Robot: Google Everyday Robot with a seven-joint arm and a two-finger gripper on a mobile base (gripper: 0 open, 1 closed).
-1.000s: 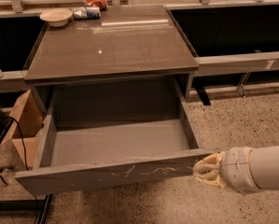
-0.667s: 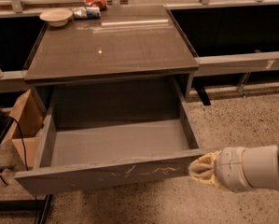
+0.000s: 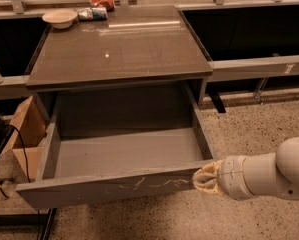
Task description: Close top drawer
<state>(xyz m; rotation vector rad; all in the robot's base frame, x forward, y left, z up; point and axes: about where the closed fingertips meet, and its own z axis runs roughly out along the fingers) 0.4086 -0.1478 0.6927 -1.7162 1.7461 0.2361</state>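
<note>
One top drawer (image 3: 114, 188) stands pulled well out beneath the tabletop (image 3: 119, 54), scratched front facing forward. The tool (image 3: 205, 179) touches that front's right end with its tips pressed together, probably to give a blunt end for pushing the panel home.

High frontal view, tool (image 3: 205, 179) lower right
</note>
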